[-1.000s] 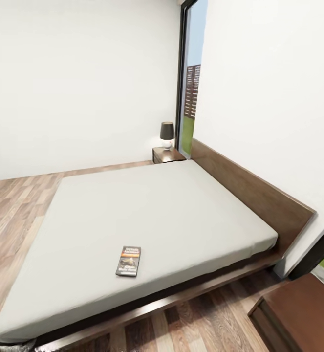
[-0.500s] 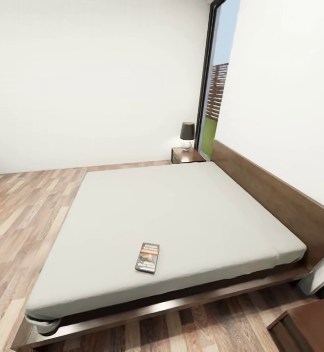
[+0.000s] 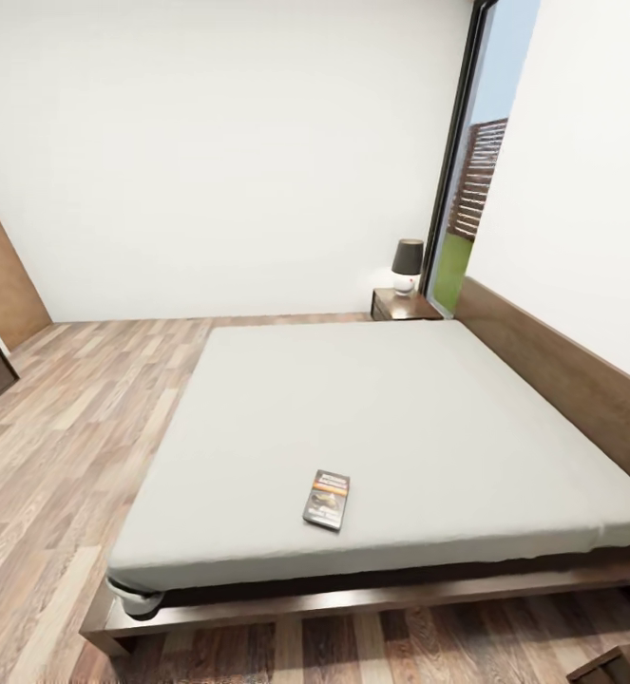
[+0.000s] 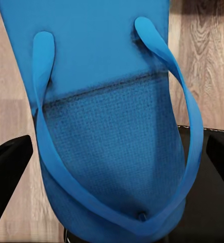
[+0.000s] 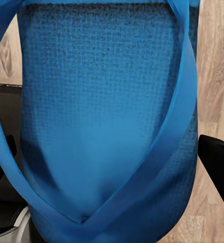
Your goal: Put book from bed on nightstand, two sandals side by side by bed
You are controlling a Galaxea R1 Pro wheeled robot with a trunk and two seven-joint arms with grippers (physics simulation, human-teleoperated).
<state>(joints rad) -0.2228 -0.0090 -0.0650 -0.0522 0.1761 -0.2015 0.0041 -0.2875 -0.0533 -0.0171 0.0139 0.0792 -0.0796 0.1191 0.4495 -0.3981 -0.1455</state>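
Both jaws are clenched, each on a sandal [image 4: 109,131] [image 5: 107,121] with its long axis along the fingers, while the book [image 3: 327,499] is seen low-centre on the bed [image 3: 400,408], its length pointing away.

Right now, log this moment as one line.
left: sandal in gripper | right: sandal in gripper | book on bed | nightstand beyond

Book [image 3: 327,499] flat on bed [image 3: 400,399] near side edge; blue sandals [image 4: 112,126] [image 5: 107,116] strap-up.
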